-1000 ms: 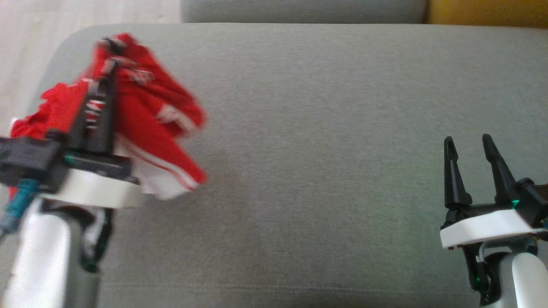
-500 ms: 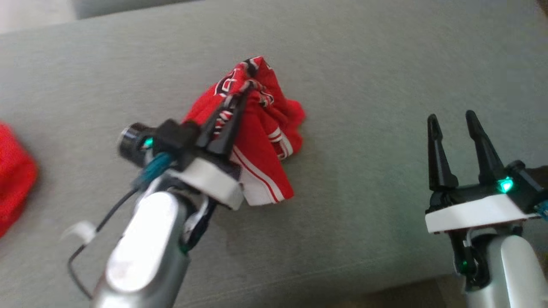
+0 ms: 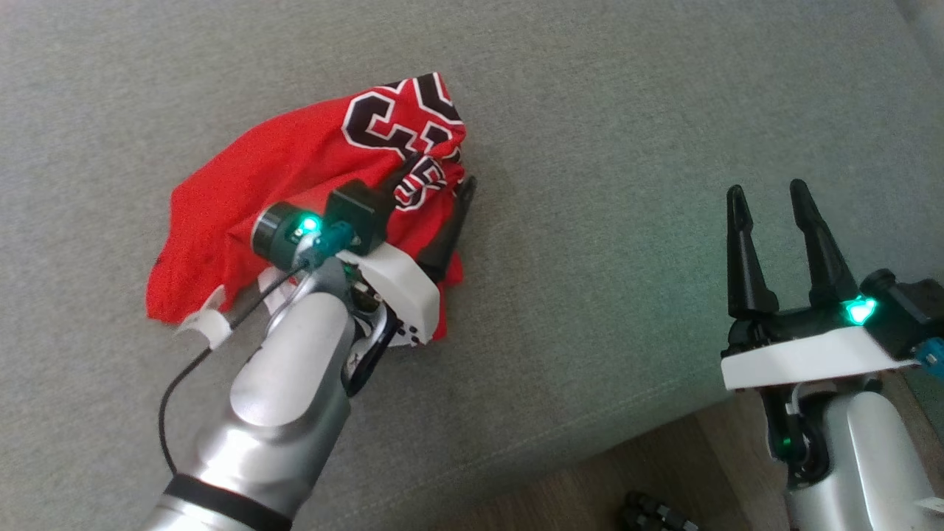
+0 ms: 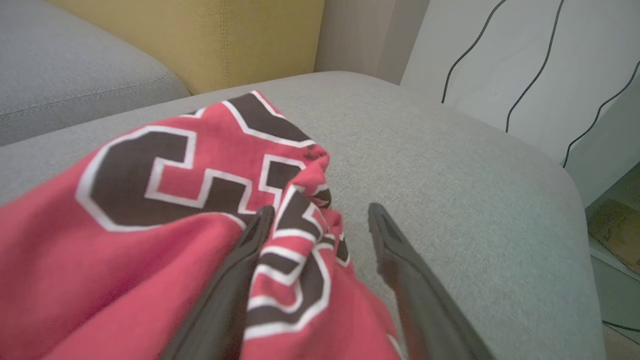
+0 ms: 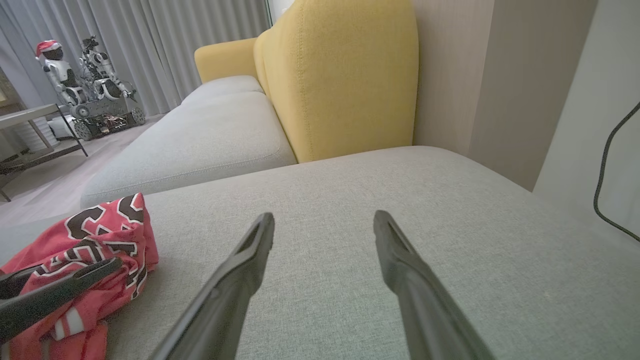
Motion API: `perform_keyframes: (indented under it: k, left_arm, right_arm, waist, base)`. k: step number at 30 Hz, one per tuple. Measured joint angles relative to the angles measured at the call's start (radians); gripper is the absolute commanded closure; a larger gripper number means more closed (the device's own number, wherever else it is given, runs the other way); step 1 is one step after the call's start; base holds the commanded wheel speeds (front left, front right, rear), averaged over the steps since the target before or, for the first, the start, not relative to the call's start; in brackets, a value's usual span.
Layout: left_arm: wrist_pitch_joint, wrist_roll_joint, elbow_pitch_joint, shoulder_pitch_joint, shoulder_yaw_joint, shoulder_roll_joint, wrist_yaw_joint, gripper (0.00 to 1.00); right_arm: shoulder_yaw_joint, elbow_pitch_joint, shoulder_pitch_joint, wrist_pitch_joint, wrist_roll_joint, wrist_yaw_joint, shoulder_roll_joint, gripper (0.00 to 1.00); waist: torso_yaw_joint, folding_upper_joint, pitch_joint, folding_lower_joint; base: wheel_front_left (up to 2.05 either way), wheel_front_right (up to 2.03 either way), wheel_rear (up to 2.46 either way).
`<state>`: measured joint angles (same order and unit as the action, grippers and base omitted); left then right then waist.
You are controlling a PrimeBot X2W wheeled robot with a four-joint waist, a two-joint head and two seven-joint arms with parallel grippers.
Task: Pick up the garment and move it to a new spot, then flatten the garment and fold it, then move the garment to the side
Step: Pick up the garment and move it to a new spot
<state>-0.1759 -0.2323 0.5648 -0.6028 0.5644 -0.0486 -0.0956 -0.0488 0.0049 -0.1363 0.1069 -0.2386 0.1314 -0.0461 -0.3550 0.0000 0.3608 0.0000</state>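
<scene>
The garment [image 3: 295,177] is a red jersey with black and white lettering, lying crumpled on the grey cushion [image 3: 627,110]. My left gripper [image 3: 435,184] rests low on its right end and is open. In the left wrist view the left gripper [image 4: 320,215] has a fold of the garment [image 4: 150,210] lying loose between its spread fingers, draped against the left one. The right gripper [image 3: 767,195] hovers open with nothing in it over the cushion's front right edge. In the right wrist view the right gripper [image 5: 322,217] points over bare cushion, with the garment [image 5: 100,235] far to its left.
A yellow backrest [image 5: 340,75] and a second grey seat [image 5: 200,135] lie behind the cushion. Wooden floor [image 3: 664,472] shows past the cushion's front edge at lower right. Black cables [image 4: 525,65] hang on the pale wall beyond the cushion's end. Bare cushion stretches between the grippers.
The head camera has swung. My left gripper went from shut on the bunched, lifted garment to open, and the garment now lies slumped on the cushion. The right gripper stayed open.
</scene>
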Motion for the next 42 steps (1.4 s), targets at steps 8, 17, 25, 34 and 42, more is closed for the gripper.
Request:
perform_keyframes:
  k: [8,17,25,34,42]
  left_arm:
    - [-0.063,-0.044,-0.044,0.008,0.021,0.002,0.048,0.0]
    - [-0.073,-0.063,-0.161,0.108,-0.075,-0.047,0.137,0.0]
    - [-0.077,-0.097,-0.244,0.23,-0.188,-0.156,0.175,0.0]
    - [-0.078,-0.125,-0.336,0.387,-0.231,-0.23,0.183,0.0]
    - [-0.056,-0.141,-0.411,0.48,-0.241,-0.258,0.198,0.0]
  right_arm:
    - [0.026,0.009,0.001,-0.003,0.027,0.0,0.0,0.0]
    - [0.059,0.007,0.008,-0.046,0.061,0.0,0.0,0.0]
    - [0.065,0.008,0.04,-0.076,0.088,0.0,0.0,0.0]
    - [0.056,0.013,0.086,-0.105,0.101,0.0,0.0,0.0]
    - [0.042,0.011,0.134,-0.13,0.108,0.0,0.0,0.0]
  waist:
    - [0.079,0.0,-0.052,0.0]
    - [0.211,0.0,-0.118,0.0]
    - [0.318,0.0,-0.184,0.0]
    - [0.363,0.0,-0.268,0.0]
    - [0.36,0.0,-0.333,0.0]
  base:
    - [0.0,0.0,0.0]
    - [0.0,0.0,0.0]
    - [0.0,0.0,0.0]
    - [0.0,0.0,0.0]
    - [0.0,0.0,0.0]
